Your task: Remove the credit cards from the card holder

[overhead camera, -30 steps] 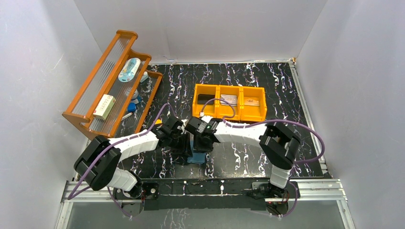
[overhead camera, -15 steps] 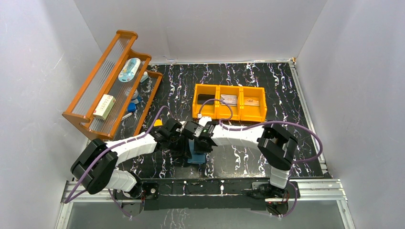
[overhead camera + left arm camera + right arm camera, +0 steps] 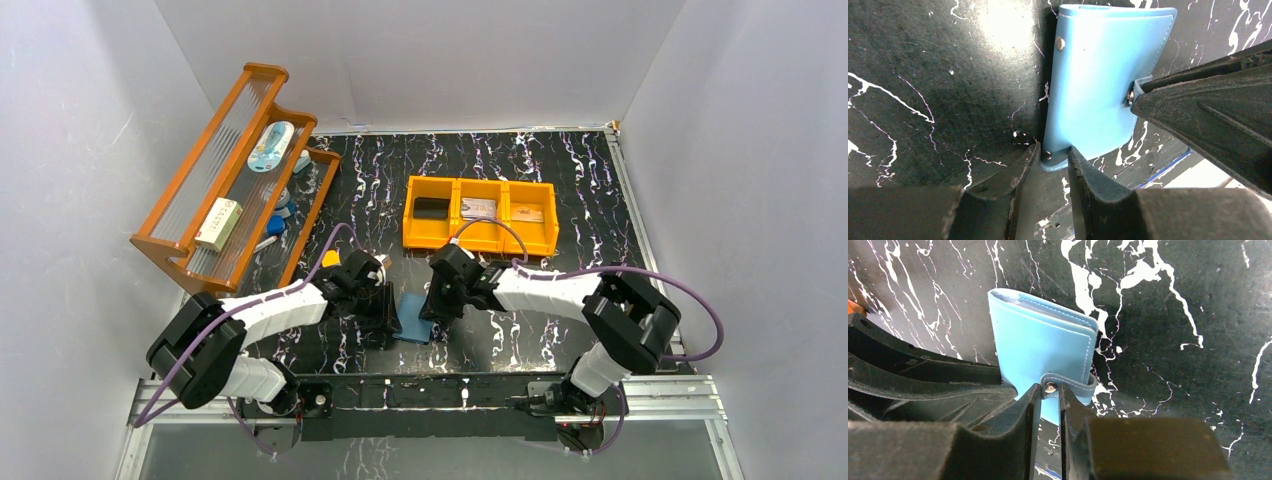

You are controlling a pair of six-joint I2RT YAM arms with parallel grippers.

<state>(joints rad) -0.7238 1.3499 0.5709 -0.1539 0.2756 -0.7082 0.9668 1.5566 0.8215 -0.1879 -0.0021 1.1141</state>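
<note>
Black marbled surface point(image 3: 380, 190), near centre: one closed card holder point(image 3: 413, 318) is being held; left fingers point(image 3: 1024, 172) are narrowly pinching its corner, right fingers point(image 3: 1022, 412) are narrowly pinching its closing tab point(image 3: 1074, 383).

The top camera looks down from behind; both wrist cameras face the same card holder point(image 3: 1098, 85) closely, from opposite sides.

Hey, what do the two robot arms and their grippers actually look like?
Both arms match: the left arm and right arm have white link shells between chunky black joints, and a purple cable loops along each. The left gripper and right gripper have matte black, wedge-shaped fingers. No markings are legible.
</note>
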